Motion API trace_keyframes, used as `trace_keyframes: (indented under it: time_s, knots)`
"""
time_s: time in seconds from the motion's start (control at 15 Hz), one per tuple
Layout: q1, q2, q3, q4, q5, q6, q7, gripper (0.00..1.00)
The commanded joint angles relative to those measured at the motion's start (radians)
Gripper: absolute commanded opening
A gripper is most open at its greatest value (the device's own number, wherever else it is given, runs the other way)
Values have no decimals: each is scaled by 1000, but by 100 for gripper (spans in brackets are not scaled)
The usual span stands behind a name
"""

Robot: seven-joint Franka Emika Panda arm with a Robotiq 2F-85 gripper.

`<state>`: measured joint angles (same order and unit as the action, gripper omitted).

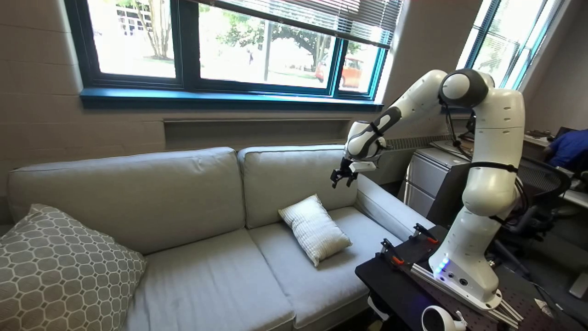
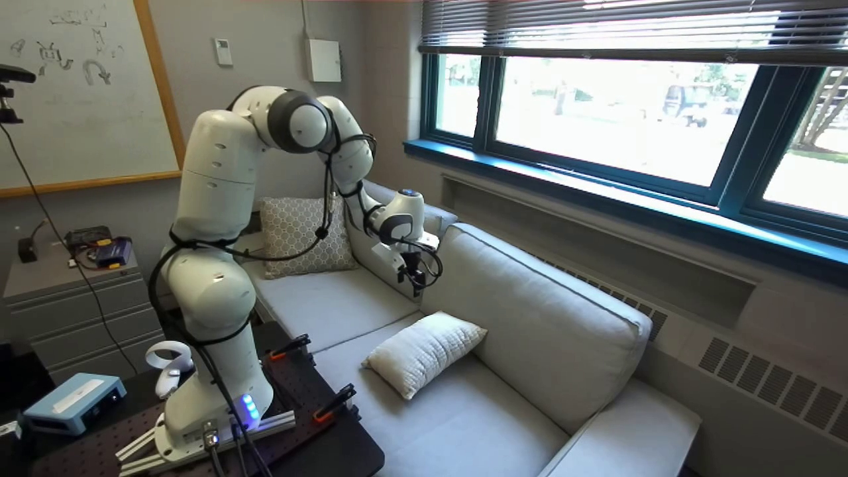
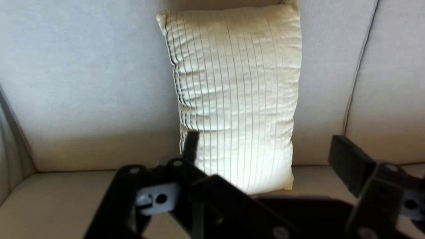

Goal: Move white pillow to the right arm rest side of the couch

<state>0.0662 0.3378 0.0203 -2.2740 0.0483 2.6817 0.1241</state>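
The white pillow (image 1: 316,228) lies slanted on the couch's (image 1: 209,276) right seat cushion, its rear end at the back cushion. It also shows in an exterior view (image 2: 425,352) and in the wrist view (image 3: 239,99). A stretch of seat separates it from the right arm rest (image 1: 390,209), which also shows in an exterior view (image 2: 633,430). My gripper (image 1: 342,183) is in the air in front of the back cushion, above the pillow and apart from it. In the wrist view the gripper (image 3: 267,149) is open with nothing between its fingers; the left finger overlaps the pillow's edge.
The larger lattice-patterned pillow (image 1: 69,271) is at the couch's far left end. The black table (image 2: 344,444) bearing the arm stands against the couch front, with clamps (image 2: 334,404) on its edge. A grey cabinet (image 1: 425,177) is beyond the right arm rest.
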Motion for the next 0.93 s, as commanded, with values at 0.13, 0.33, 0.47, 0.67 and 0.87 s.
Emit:
trace_keyframes:
  time_s: [0.13,0.33,0.47,0.67,0.87]
  knots:
    - [2,51,1,46,2,-9,1,100]
    - [15,57,-20,53,-27,-8,21,100]
    - [10,127,-27,87,-27,45,18,100]
    - [11,265,-37,164,-12,115,26,100]
    - [-31,427,-2,287,29,146,-11,100]
